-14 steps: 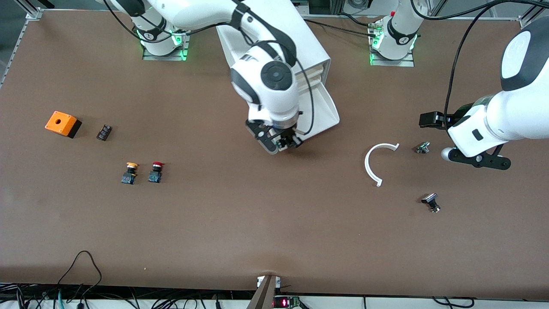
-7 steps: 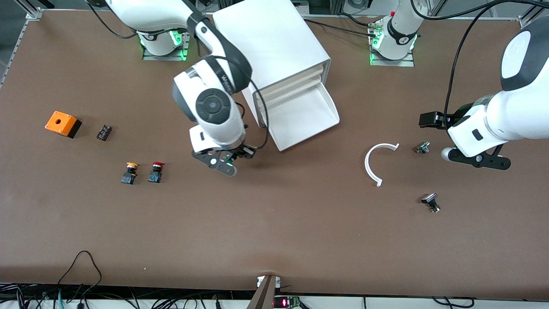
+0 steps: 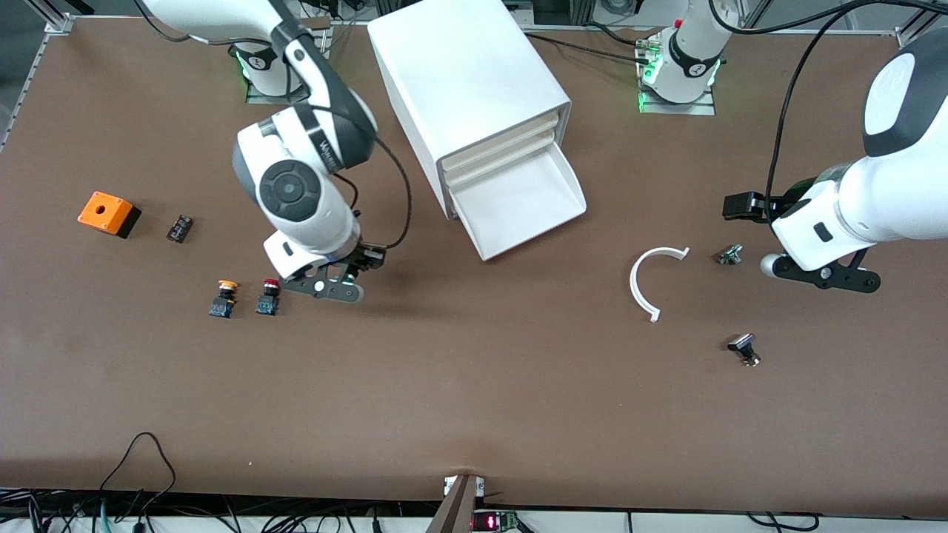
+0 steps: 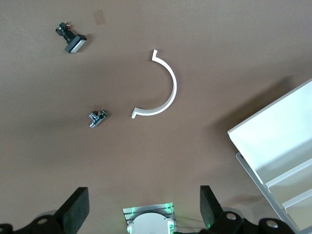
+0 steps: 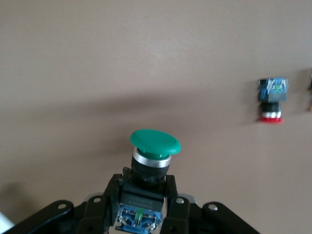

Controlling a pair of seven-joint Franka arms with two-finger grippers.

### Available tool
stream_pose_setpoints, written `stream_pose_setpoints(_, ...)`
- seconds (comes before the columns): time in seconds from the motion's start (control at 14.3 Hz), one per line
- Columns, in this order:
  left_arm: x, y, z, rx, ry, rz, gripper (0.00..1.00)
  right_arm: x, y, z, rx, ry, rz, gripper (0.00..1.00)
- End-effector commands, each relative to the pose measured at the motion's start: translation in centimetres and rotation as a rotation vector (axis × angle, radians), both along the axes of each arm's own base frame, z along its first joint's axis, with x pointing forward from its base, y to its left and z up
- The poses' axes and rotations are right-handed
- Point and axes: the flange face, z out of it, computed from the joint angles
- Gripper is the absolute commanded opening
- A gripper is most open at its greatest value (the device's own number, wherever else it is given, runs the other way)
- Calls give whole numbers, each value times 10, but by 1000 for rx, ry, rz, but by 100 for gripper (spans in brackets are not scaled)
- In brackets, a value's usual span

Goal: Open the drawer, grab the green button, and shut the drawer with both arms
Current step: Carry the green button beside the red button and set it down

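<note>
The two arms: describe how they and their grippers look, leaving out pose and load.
Both arms are glossy white jointed tubes with dark grey joint bands and round dark end caps; black cables run along them. The bases glow green at the table's edge. The right gripper and the left gripper are flat black bodies with screw holes and short black jaws. The right arm carries small lettering on a dark band.

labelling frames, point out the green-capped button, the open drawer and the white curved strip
green-capped push button (image 5: 155,141), right wrist view, cap top
open white plastic drawer (image 3: 518,203), front view, tray floor
white curved plastic strip (image 3: 637,285), front view, arc middle
</note>
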Motion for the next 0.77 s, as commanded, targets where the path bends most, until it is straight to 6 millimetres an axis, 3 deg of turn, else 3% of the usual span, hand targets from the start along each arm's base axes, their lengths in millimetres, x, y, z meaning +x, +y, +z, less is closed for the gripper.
stream_pose_setpoints(0.0, 0, 0, 5, 29, -7, 0, 100, -3, -65, -26, 72, 5, 75, 0)
stream_pose_setpoints(0.21, 0, -1, 5, 29, -8, -1, 100, 3, -108, -60, 96, -16, 86, 0)
stream_pose_setpoints(0.42, 0, -2, 4, 28, -7, -3, 100, -9, -127, -104, 107, -60, 115, 0)
stream_pose_setpoints(0.7, 0, 2, 4, 29, -6, 5, 100, -9, -137, -135, 110, -54, 117, 0)
